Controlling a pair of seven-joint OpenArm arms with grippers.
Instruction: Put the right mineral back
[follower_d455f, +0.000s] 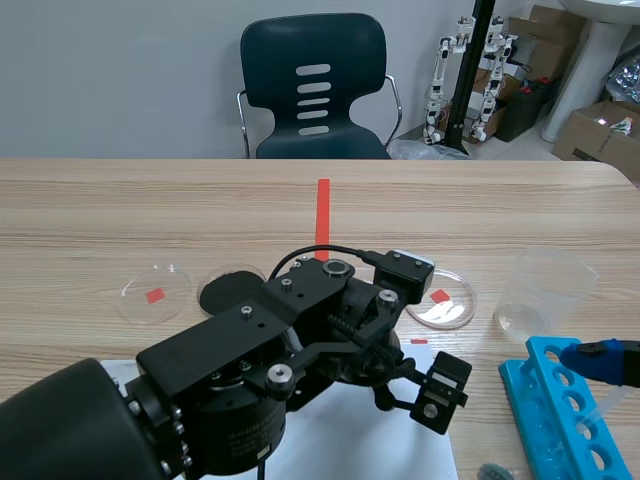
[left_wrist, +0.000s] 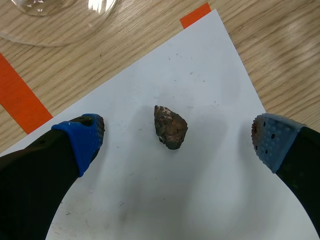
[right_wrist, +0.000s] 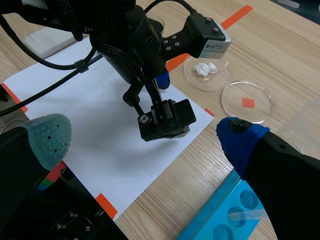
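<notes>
pale wood-grain desk (follower_d455f: 100, 200), white paper sheet (follower_d455f: 345, 445) at its near edge, clear dish (follower_d455f: 153, 292) at left, black disc (follower_d455f: 226, 291) beside it, second clear dish (follower_d455f: 445, 303) right of centre, clear cup (follower_d455f: 545, 290) further right, blue tube rack (follower_d455f: 560, 425) near right

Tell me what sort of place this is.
Probably a robotics lab staging a science-bench exercise: small humanoid robots stand by the far wall beside cardboard boxes, and the table holds petri dishes, a blue test-tube rack and a mineral.
</notes>
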